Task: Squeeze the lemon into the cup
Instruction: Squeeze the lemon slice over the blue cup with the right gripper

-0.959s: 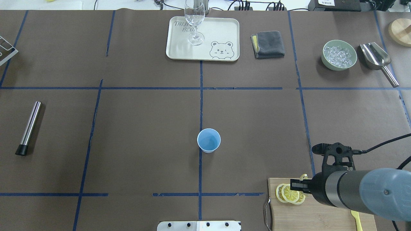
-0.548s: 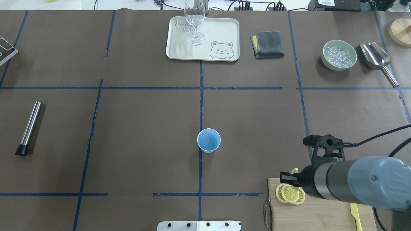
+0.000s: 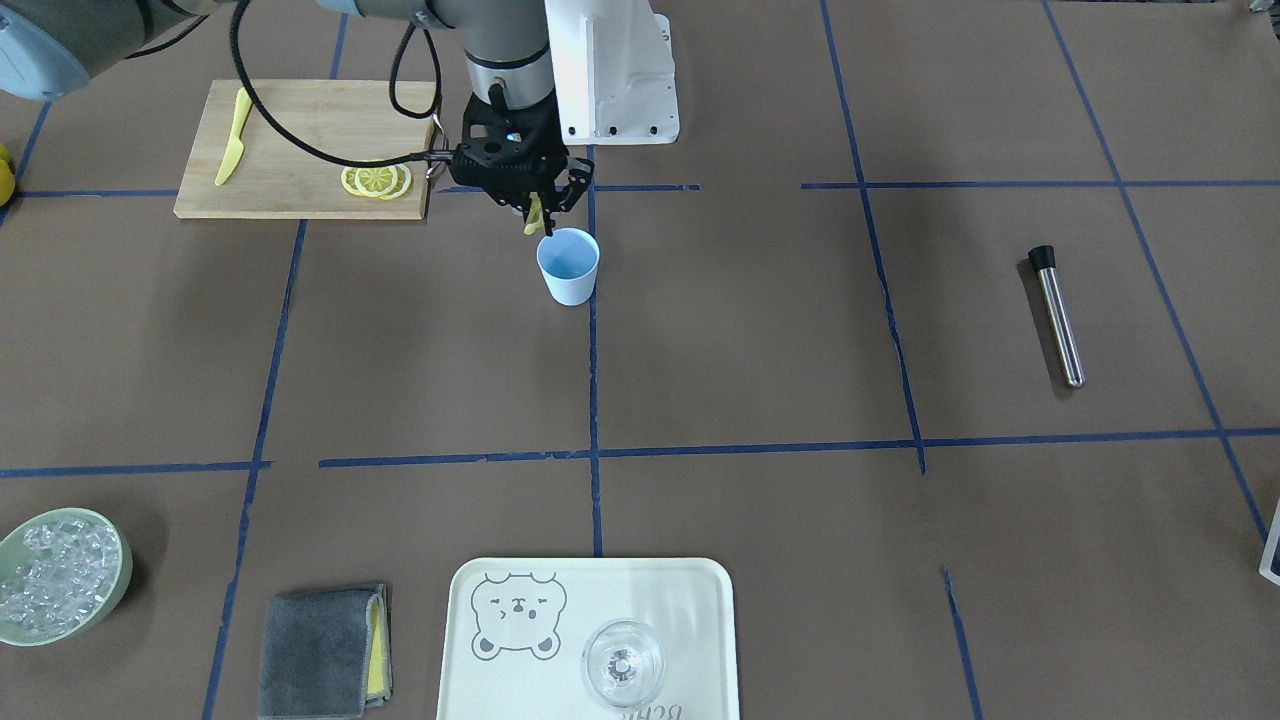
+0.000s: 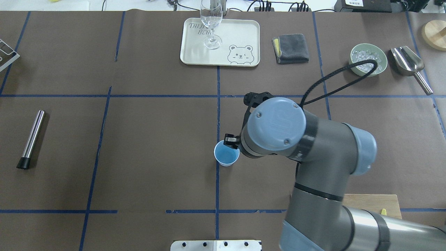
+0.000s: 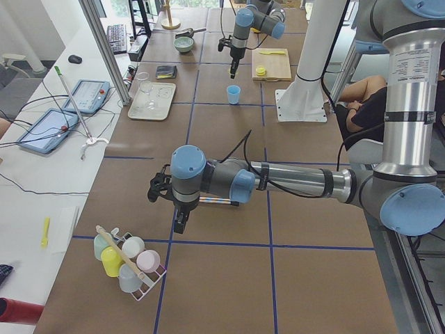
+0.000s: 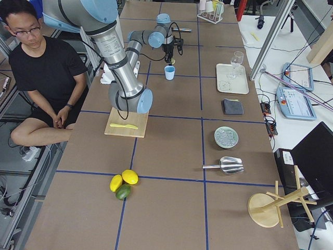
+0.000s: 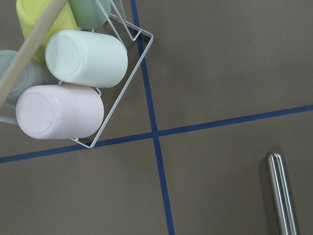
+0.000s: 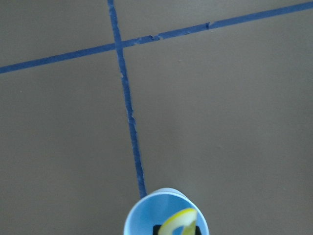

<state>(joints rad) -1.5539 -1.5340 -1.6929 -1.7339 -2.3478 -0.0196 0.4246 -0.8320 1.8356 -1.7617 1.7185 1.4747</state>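
The light-blue cup point(image 3: 568, 268) stands near the table's middle; it also shows in the overhead view point(image 4: 225, 156). My right gripper point(image 3: 537, 222) is shut on a thin lemon slice point(image 3: 534, 213) and holds it on edge just above the cup's rim, on the robot's side. In the right wrist view the slice point(image 8: 177, 219) hangs over the cup's mouth point(image 8: 142, 220). Three more slices point(image 3: 377, 181) lie on the wooden board point(image 3: 290, 120). My left gripper point(image 5: 179, 224) hovers over the table near a cup rack; it is open.
A yellow plastic knife point(image 3: 232, 135) lies on the board. A steel rod point(image 4: 32, 138) lies at the left. A tray point(image 4: 240, 35) holding a clear glass point(image 4: 211, 21), a grey cloth point(image 4: 291, 48), a bowl of ice point(image 4: 366, 68) and a scoop point(image 4: 407, 62) stand along the far side. A wire rack of cups point(image 7: 73, 73) is below the left wrist.
My right arm has left the cutting board with one lemon slice and swung left and forward to the cup. The other slices stay on the board.
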